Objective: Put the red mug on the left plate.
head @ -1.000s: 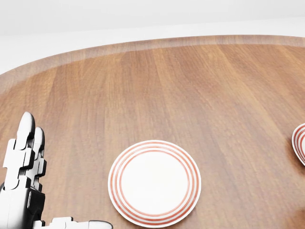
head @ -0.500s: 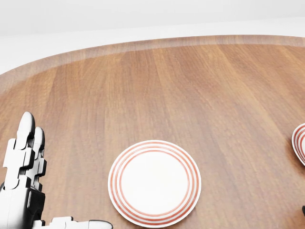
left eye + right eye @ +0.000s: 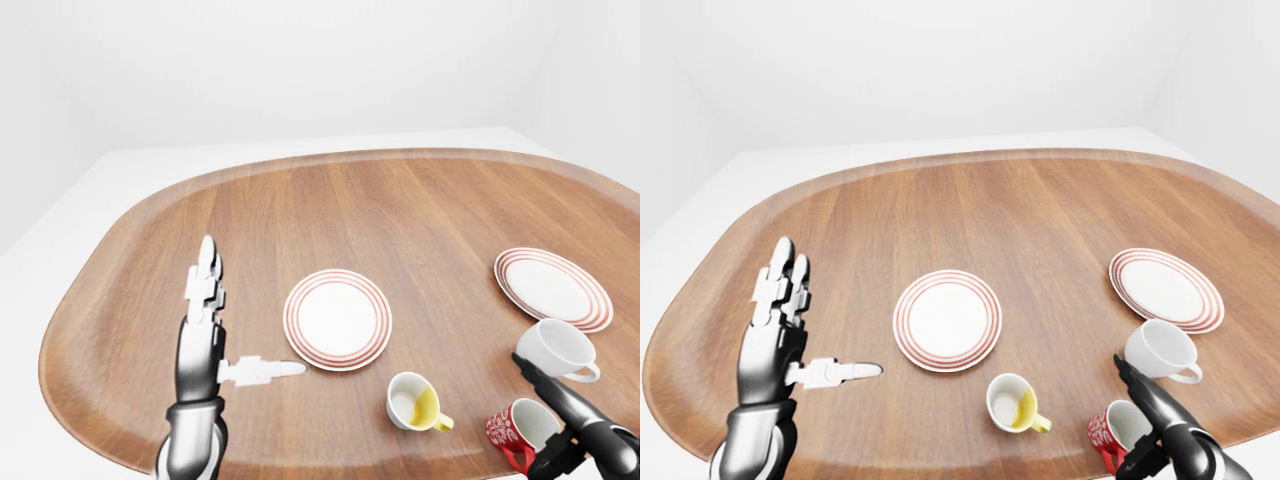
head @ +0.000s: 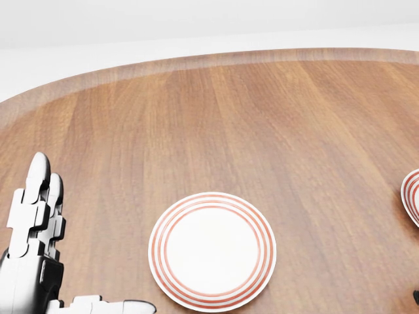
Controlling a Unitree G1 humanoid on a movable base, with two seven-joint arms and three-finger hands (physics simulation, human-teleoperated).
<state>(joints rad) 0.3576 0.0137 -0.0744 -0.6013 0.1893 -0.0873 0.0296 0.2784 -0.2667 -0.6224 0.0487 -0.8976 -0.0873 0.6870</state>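
Note:
The red mug (image 3: 513,428) with a white pattern stands upright near the bottom right of the left-eye view. My dark right hand (image 3: 533,418) reaches in from the bottom right corner. One straight finger (image 3: 556,392) lies along the mug's right side and another (image 3: 548,462) sits below it, so the hand looks open. The left plate (image 3: 338,318), white with red rings, lies bare at the middle of the table. My left hand (image 3: 228,335) hovers to its left, open, fingers pointing up and thumb (image 3: 262,370) stretched toward the plate.
A yellow-lined mug (image 3: 414,402) stands left of the red mug, and a white mug (image 3: 553,348) above it. A second ringed plate (image 3: 552,287) lies at the right. The oval wooden table (image 3: 400,205) has a raised rim.
The head view is almost unchanged. My left hand has shifted very slightly up and to the right, and a small dark tip at the bottom right edge has moved a little lower.

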